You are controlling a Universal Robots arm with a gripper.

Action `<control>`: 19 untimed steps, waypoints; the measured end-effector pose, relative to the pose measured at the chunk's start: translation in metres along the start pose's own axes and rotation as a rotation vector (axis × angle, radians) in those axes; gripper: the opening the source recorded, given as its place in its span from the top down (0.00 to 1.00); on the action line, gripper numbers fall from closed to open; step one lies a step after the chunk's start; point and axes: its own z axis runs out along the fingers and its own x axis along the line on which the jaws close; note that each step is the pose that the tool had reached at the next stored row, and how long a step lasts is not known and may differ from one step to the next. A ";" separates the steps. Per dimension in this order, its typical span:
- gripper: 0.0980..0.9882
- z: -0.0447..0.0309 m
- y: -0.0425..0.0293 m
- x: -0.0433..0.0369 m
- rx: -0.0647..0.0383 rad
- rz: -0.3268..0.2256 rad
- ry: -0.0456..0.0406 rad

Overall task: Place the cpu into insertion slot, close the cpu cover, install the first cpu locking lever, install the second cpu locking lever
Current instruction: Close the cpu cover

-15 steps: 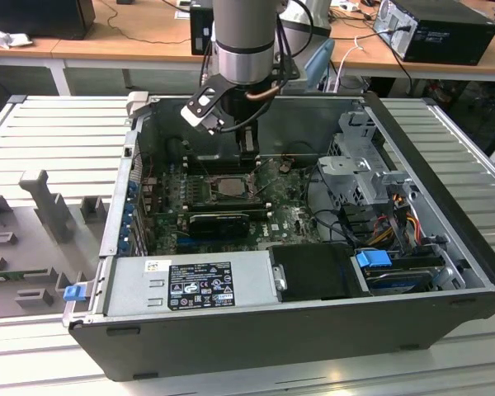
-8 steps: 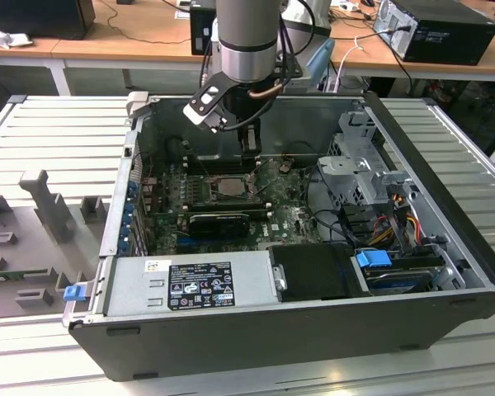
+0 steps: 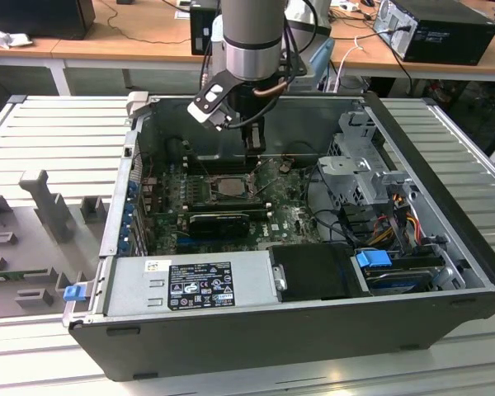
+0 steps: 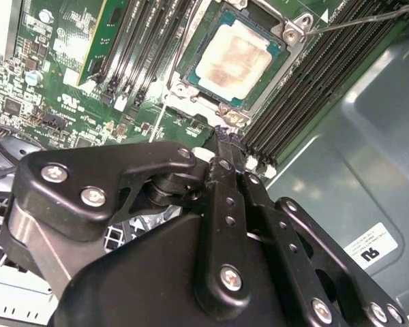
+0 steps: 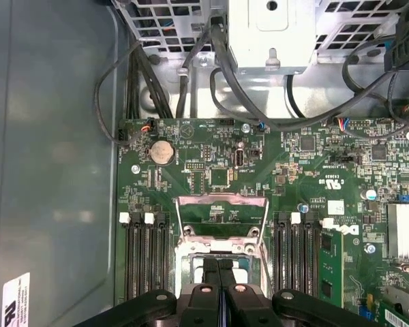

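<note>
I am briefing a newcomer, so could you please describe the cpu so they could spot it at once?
Inside the open computer case, find the green motherboard and its two banks of long black memory slots. Between them lies the cpu, a small flat square. Unlike everything around it, its top is dull silver metal with brownish smears.

A grey ribbed surface (image 3: pixel 58 124) is carrying an open computer case (image 3: pixel 313 334), which is lying on its side in the middle. At the exterior view's left, a grey moulded tray (image 3: pixel 25 247) is resting just beside the case.
</note>
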 end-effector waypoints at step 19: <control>0.99 -0.0005 0.0057 0.0019 0.000 -0.002 0.0003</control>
